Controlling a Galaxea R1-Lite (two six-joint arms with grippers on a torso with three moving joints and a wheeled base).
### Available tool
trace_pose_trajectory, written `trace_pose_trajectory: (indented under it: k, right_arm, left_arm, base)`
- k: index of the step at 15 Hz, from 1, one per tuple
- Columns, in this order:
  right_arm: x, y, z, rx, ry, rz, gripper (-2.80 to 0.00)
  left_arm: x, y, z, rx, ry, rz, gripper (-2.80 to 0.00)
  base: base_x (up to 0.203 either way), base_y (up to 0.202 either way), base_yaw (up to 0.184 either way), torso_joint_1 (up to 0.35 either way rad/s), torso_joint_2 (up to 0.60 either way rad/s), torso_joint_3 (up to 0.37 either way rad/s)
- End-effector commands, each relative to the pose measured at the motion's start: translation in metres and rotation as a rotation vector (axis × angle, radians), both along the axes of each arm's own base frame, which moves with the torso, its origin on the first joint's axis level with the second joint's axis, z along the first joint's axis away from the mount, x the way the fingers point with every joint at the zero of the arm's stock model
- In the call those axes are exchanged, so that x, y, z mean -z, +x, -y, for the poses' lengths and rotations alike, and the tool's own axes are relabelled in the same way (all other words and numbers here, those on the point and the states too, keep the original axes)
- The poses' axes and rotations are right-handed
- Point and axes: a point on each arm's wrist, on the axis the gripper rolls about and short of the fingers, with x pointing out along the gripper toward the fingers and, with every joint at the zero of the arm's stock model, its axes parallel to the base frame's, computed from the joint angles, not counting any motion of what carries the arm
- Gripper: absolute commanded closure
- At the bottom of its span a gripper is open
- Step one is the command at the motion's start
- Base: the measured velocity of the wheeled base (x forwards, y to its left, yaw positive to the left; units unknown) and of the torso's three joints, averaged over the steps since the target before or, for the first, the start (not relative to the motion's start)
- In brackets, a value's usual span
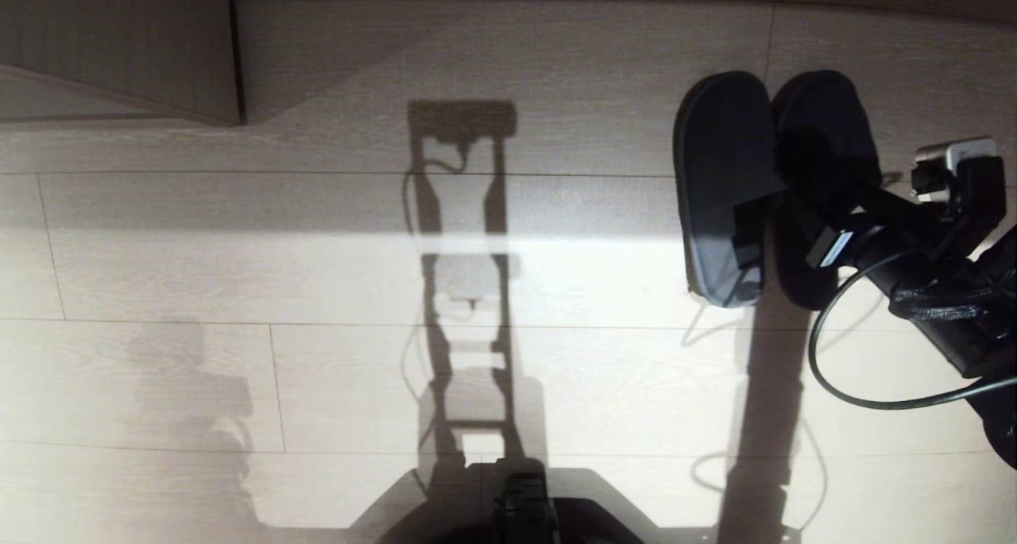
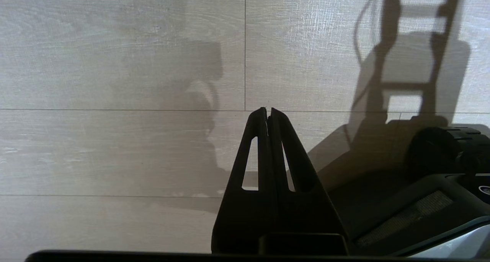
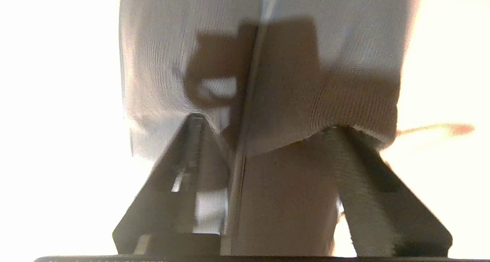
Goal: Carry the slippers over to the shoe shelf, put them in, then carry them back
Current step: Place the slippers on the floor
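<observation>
Pale plank flooring [image 1: 334,274] ran under everything. Nearest, the left gripper [image 2: 268,111] hung parked, fingers pressed together. Farther out, the right gripper [image 3: 264,132] stood spread, one finger slipped under each toe band of the slippers [image 1: 775,187], which lay side by side, long axes running straight ahead of it, toes beyond the fingertips.

Slippers [image 1: 723,187] side by side on floor [image 1: 318,290], touching, at my right front. My right fingers [image 3: 344,170] reach into them from behind, one per slipper, under toe bands. Shelf corner [image 1: 119,44] far left, ahead, well apart from slippers. My left fingers [image 2: 268,139] over bare floor beside base [image 1: 524,504].
</observation>
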Motion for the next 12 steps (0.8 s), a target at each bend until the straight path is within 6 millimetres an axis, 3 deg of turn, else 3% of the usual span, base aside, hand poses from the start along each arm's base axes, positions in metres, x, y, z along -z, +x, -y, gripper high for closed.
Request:
trace_pose_trajectory:
  k: [1, 7, 12]
  right_arm:
    - [0.016, 0.003, 0.000, 0.000, -0.004, -0.054, -2.80]
    - [0.025, -0.017, 0.001, 0.003, -0.016, -0.100, -2.80]
    - [0.010, -0.060, 0.002, 0.010, -0.030, -0.033, -2.80]
  left_arm:
    - [0.000, 0.000, 0.000, -0.001, -0.002, -0.001, 0.00]
    - [0.000, 0.000, 0.000, -0.001, -0.001, -0.002, 0.00]
    - [0.000, 0.000, 0.000, -0.001, -0.001, 0.000, 0.00]
  base:
    - [0.000, 0.000, 0.000, 0.000, 0.00, 0.000]
    - [0.000, 0.000, 0.000, 0.000, 0.00, 0.000]
    - [0.000, 0.000, 0.000, 0.000, 0.00, 0.000]
